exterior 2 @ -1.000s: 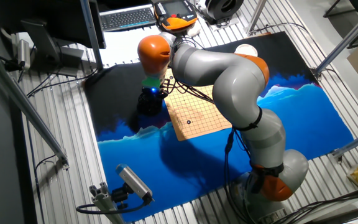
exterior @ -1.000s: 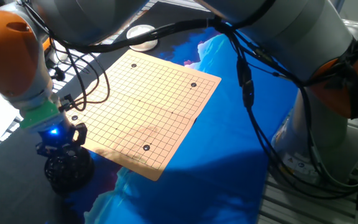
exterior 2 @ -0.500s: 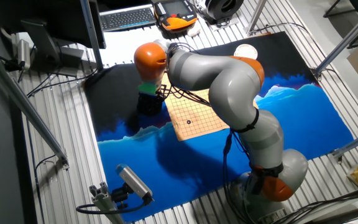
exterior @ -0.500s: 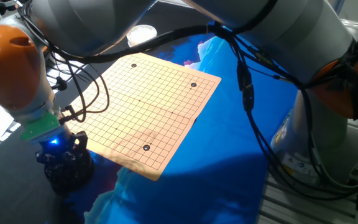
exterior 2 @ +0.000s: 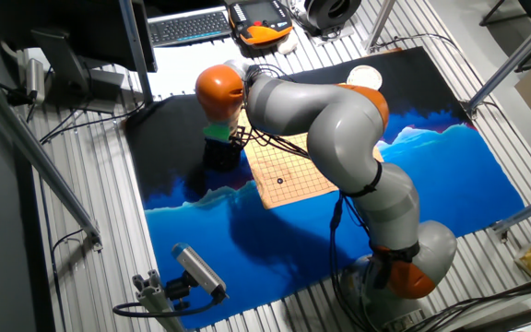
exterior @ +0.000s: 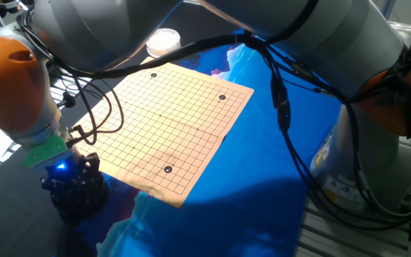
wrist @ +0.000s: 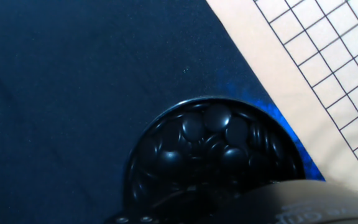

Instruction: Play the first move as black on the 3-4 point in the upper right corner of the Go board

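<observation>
— Looking down the hand first: what's under it?

— A black bowl point(wrist: 213, 158) full of black stones point(wrist: 210, 140), right below the camera. The gripper point(exterior: 68, 180) sits low over that bowl on the dark cloth point(wrist: 73, 74); in one fixed view a blue light glows just above it. Whether the fingers are spread or pinched on a stone, I can't tell — they're hidden against the dark bowl.

— And the board?

— The board point(exterior: 173, 118) lies just beside the bowl, its tan edge and grid showing at the right of the hand view. Its surface has printed star dots; I see a few black stones on it, near its corners. It rests partly on the dark cloth, partly on a blue cloth point(exterior: 262, 193).

— Anything farther out?

— A white bowl point(exterior: 162, 41) beyond the board's far corner. From the other fixed view, the arm point(exterior 2: 330, 111) arches across the board to reach the black bowl, and a keyboard point(exterior 2: 187, 25) sits past the table.
</observation>
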`<state>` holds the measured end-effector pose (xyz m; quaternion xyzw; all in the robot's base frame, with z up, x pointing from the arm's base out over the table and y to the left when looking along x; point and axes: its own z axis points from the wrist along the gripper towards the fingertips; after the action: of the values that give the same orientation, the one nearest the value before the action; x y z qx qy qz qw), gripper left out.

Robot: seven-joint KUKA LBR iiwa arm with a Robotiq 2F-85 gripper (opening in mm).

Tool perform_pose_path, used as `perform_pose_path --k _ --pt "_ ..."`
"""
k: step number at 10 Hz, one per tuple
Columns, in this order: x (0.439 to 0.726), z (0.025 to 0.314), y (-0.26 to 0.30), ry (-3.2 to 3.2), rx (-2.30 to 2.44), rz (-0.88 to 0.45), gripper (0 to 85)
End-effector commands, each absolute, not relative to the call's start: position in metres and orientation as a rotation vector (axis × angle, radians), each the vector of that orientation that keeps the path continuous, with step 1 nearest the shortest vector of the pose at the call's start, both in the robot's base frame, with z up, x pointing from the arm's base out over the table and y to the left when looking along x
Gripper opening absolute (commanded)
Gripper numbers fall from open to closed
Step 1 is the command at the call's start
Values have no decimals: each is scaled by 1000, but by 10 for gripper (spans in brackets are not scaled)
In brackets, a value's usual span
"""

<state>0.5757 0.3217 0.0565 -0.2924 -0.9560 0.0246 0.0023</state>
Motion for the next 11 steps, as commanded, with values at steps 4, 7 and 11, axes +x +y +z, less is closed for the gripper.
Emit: perform_pose_path --k 4,7,11 --pt "577 57 320 -3004 -888 54 170" --pt "579 60 318 -3001 -867 33 0" --pt "578 70 315 -2968 -847 -16 170"
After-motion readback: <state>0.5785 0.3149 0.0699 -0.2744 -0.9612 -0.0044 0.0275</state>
